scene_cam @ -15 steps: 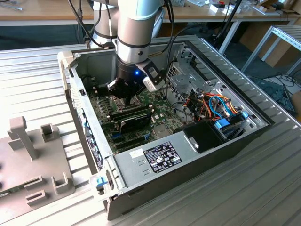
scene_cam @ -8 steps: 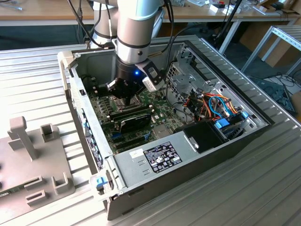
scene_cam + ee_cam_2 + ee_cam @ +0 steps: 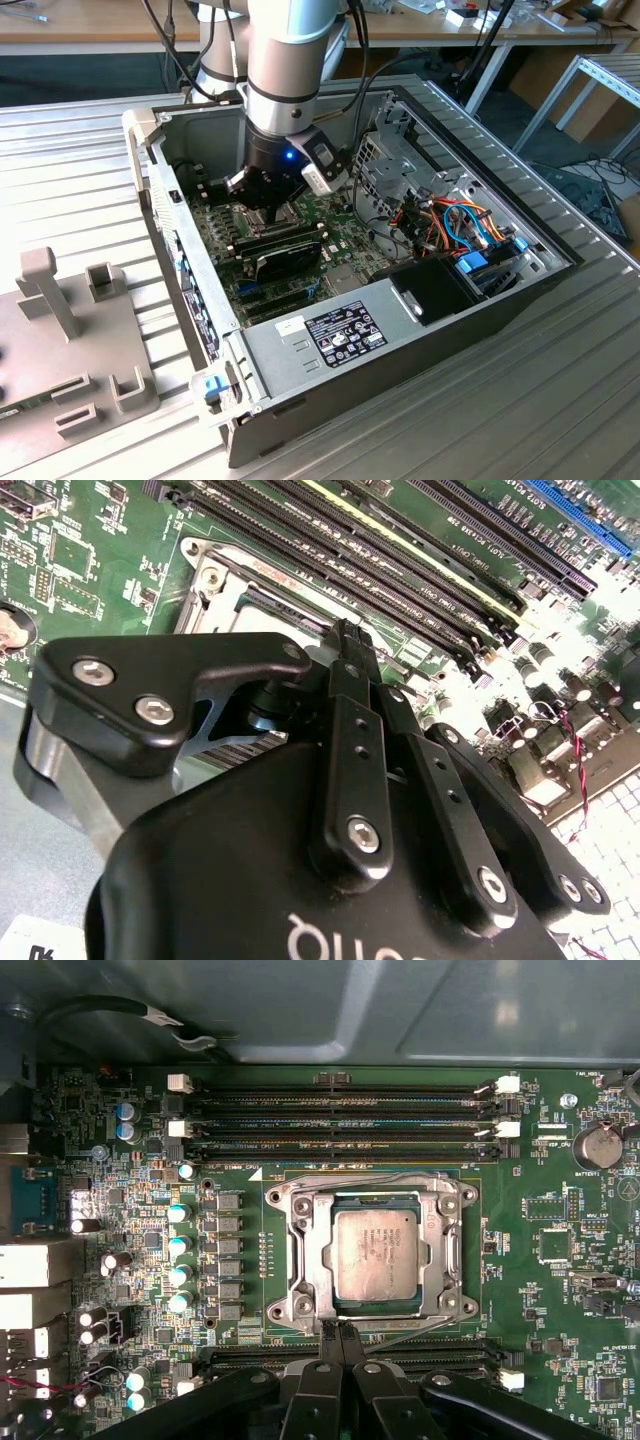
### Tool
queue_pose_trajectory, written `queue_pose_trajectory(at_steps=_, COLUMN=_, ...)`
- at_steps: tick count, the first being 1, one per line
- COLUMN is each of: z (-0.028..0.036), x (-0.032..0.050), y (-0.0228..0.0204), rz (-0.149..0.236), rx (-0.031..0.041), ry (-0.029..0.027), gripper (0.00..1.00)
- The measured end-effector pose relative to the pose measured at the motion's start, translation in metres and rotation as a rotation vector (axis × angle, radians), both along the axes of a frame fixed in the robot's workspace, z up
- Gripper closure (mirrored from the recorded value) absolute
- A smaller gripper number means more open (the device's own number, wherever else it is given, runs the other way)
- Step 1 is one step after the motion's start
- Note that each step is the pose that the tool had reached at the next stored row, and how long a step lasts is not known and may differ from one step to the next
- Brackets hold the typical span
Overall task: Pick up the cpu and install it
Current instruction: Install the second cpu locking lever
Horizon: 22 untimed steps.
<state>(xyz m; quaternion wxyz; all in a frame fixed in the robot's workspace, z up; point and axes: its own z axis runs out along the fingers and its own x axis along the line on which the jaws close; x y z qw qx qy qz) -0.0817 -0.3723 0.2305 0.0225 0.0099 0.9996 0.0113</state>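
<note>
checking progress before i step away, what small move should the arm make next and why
Probably lift the gripper straight up: the cpu already lies flat inside the retention frame, and the fingers are shut, empty, at its edge.

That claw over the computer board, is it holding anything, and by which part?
Nothing. The gripper has its fingers pressed together, empty, while the cpu lies in its socket.

The arm [image 3: 290, 60] stood nearly upright, wrist pointing down. Its gripper [image 3: 338, 1334] hung low, fingers [image 3: 350, 675] pressed together with nothing between them.
</note>
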Motion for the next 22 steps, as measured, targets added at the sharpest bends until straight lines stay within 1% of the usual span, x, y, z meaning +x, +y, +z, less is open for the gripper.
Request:
queue_pose_trajectory(at_steps=7, z=-0.0001, x=-0.0048, y=0.0, rz=0.0, rx=-0.0001, ry=0.0001, gripper=0.89)
queue_pose_trajectory(at_steps=11, z=-0.0001, x=-0.005, y=0.0, rz=0.0, rx=-0.0001, ry=0.0, gripper=0.89)
queue_pose_trajectory(at_steps=22, z=-0.003, x=-0.0053, y=0.0, rz=0.0, rx=0.0, ry=0.0, gripper=0.89)
